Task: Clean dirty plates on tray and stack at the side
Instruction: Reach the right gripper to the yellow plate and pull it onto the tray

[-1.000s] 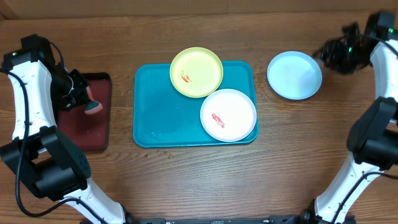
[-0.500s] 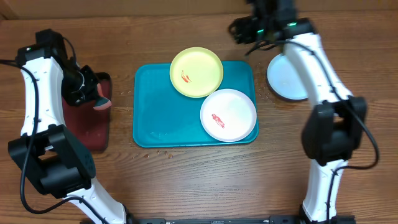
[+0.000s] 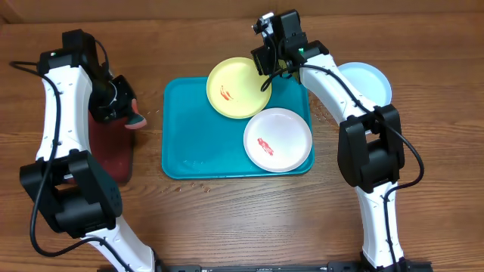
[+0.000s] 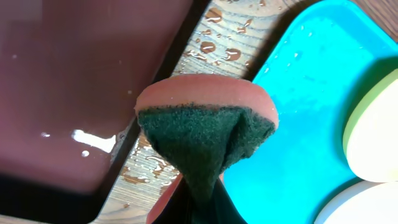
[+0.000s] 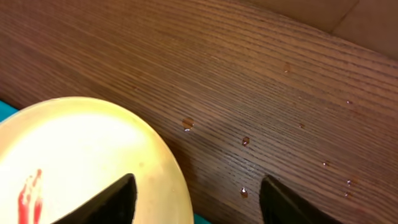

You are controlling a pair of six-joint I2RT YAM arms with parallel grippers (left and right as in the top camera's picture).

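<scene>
The yellow-green plate (image 3: 239, 88) with a red smear sits on the far edge of the turquoise tray (image 3: 197, 147). The white plate (image 3: 277, 140), also smeared red, lies on the tray's right side. The light blue plate (image 3: 376, 81) rests on the table to the right, partly behind my right arm. My right gripper (image 3: 266, 69) is open, its fingers (image 5: 199, 202) straddling the yellow-green plate's (image 5: 81, 162) far rim. My left gripper (image 3: 127, 113) is shut on a pink sponge with a dark green pad (image 4: 205, 118), held above the gap between the two trays.
A dark red, black-rimmed tray (image 3: 113, 155) lies left of the turquoise tray and also shows in the left wrist view (image 4: 74, 81). Water drops dot the wood between the trays (image 4: 211, 43) and behind the yellow-green plate (image 5: 245, 142).
My right arm has swung from the far right, past the light blue plate, to the yellow-green plate's far rim. My left gripper has carried the sponge rightward off the dark red tray.
</scene>
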